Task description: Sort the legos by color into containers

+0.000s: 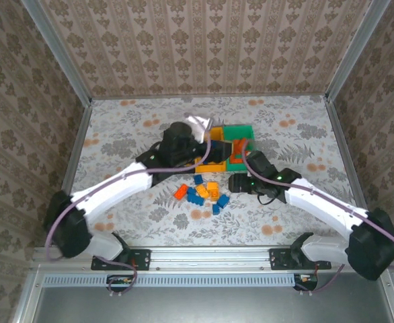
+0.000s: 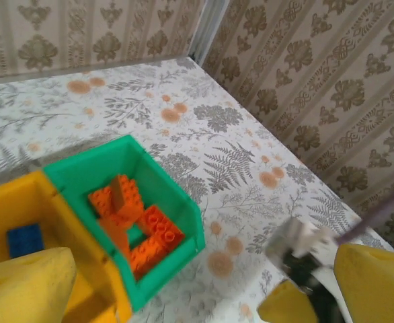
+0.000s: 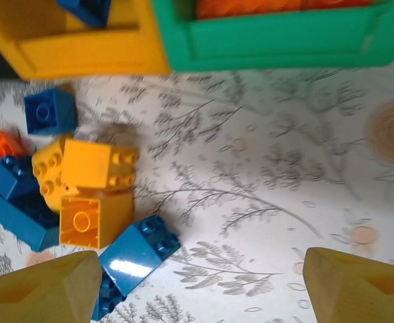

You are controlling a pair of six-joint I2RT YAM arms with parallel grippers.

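Observation:
Two joined containers show under my left gripper (image 1: 198, 138): a green bin (image 2: 163, 274) holding several red-orange legos (image 2: 143, 235), and a yellow bin (image 2: 15, 195) with a blue brick (image 2: 23, 240) in it. The left gripper (image 2: 197, 296) hangs open and empty above the bins. Loose legos (image 1: 204, 194) in blue, yellow and orange lie in a pile in front of the bins. My right gripper (image 3: 200, 289) stands open just right of that pile, low over the table. A blue brick (image 3: 140, 249) lies beside its left finger (image 3: 42, 293), with yellow bricks (image 3: 99, 163) behind it.
The right arm's wrist (image 2: 304, 249) sits close to the right of the green bin (image 1: 239, 136). Patterned walls close in the table (image 1: 304, 134) on three sides. Bare table stretches to the far left and far right.

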